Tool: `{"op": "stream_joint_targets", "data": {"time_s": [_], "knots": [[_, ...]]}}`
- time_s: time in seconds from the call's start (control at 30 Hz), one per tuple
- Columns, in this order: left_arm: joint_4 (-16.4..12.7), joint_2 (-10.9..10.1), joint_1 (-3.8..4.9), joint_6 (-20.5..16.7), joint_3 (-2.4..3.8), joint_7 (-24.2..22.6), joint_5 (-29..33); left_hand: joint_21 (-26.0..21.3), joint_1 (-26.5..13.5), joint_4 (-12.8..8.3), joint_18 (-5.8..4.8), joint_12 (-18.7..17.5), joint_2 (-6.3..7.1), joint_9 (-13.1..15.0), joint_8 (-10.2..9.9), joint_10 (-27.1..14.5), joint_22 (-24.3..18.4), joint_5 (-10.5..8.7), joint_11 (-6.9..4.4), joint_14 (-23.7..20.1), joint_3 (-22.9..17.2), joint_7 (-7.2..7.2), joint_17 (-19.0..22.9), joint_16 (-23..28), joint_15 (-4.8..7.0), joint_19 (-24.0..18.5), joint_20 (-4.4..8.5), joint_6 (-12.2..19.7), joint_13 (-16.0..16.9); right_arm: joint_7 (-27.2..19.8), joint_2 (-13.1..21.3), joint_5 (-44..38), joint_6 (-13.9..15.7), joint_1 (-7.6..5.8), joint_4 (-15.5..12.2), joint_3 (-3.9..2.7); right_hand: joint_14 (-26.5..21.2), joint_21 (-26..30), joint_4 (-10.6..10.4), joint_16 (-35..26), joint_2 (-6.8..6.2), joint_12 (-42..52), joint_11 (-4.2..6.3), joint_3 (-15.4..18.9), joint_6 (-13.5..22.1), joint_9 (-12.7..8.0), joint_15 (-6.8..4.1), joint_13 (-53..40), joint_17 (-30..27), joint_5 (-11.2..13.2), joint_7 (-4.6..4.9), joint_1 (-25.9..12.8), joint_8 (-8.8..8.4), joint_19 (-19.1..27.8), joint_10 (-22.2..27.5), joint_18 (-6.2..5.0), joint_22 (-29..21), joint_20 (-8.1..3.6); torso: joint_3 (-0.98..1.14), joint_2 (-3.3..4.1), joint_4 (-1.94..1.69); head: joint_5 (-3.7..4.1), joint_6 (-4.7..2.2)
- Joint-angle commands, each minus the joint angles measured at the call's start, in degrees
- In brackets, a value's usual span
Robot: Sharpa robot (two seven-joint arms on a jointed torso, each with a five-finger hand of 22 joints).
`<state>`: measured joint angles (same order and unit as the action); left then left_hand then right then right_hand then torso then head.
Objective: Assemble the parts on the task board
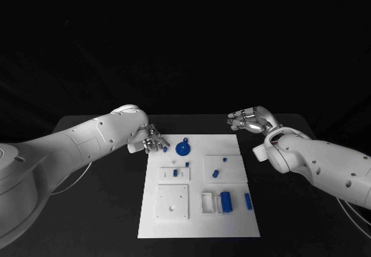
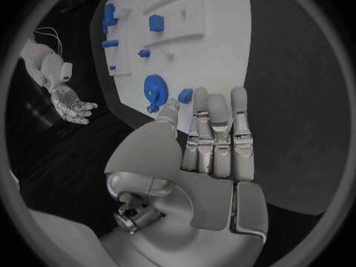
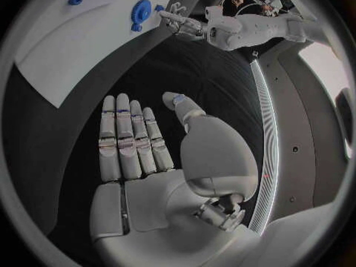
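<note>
Gear [image 1: 183,148], blue, lying flat near the task board's [image 1: 197,227] far edge, judged light, rigid and slick, best pinched across its rim; left hand [image 1: 153,141] beside it and right hand [image 1: 249,120] both empty, fingers extended.

A black table [image 1: 116,225] spans the lower half of the head view, its far edge meeting a dark background. A thin pale cable [image 1: 75,179] curves over the table's left part, and another thin cable [image 1: 357,220] lies near its right edge. In the right wrist view, a bright strip [image 3: 263,130] runs along the edge of the black backdrop [image 3: 215,71].
</note>
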<state>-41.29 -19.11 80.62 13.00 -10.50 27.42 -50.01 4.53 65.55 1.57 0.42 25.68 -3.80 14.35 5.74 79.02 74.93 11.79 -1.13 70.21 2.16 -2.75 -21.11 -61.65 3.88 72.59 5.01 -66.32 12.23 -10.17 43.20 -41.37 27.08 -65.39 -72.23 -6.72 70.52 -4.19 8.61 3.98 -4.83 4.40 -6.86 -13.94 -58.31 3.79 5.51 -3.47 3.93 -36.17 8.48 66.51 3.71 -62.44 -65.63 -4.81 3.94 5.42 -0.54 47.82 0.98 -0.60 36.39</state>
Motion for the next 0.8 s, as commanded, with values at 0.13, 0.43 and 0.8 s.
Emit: {"op": "stream_joint_targets", "data": {"time_s": [0.13,0.43,0.8], "knots": [[0.0,0.1,-0.06,0.7,0.03,-1.2,-0.3,-0.1,0.5,0.0,-0.32,0.2,-0.16,-0.2,-0.5,0.0,0.9,-0.33,-0.30,0.0,0.2,0.03,0.1,-0.3,0.24,0.2,0.25,-0.3,0.1,-0.5,-0.2,-0.1,-0.2,0.00,0.1,-0.03,-0.3,0.0,-0.2,-0.2,-0.57,-0.2,0.07,0.0,0.0,-0.1,0.08,0.1,-0.1,-0.2,0.19,-0.1,-0.11,0.4,0.2,0.39,-0.1,-0.03,0.00,0.05,0.01,0.02,0.28],[-0.2,0.0,-0.09,-0.6,0.05,-1.6,0.0,-0.1,0.0,0.6,-0.31,0.3,-0.09,-0.5,-1.0,0.1,0.9,-0.49,-0.29,0.1,0.6,-0.03,0.1,-0.4,0.26,0.3,0.26,-0.5,0.1,-0.6,-0.3,-0.1,-0.2,0.00,0.3,-0.03,-0.3,0.0,-0.2,-0.2,-0.57,-0.2,0.07,0.0,0.0,-0.1,0.08,0.1,-0.1,-0.2,0.19,-0.1,-0.11,0.4,0.2,0.39,-0.1,-0.03,-0.01,-0.02,0.07,0.16,0.31],[-1.2,-0.7,-0.08,-1.0,0.12,-1.8,0.9,0.0,-3.4,3.4,-0.23,0.4,2.66,-0.5,-1.1,0.2,0.9,-2.27,-0.20,0.2,1.0,-0.14,0.1,-0.6,0.19,0.5,0.21,-0.5,0.2,-0.6,-0.4,-0.1,-0.2,0.00,0.5,-0.03,-0.4,0.0,-0.3,-0.2,-0.59,-0.2,0.06,-0.1,0.0,-0.1,0.09,0.1,-0.1,-0.2,0.21,-0.2,-0.11,0.4,0.2,0.39,-0.1,-0.02,-0.07,-0.03,-0.02,0.32,0.30]]}}
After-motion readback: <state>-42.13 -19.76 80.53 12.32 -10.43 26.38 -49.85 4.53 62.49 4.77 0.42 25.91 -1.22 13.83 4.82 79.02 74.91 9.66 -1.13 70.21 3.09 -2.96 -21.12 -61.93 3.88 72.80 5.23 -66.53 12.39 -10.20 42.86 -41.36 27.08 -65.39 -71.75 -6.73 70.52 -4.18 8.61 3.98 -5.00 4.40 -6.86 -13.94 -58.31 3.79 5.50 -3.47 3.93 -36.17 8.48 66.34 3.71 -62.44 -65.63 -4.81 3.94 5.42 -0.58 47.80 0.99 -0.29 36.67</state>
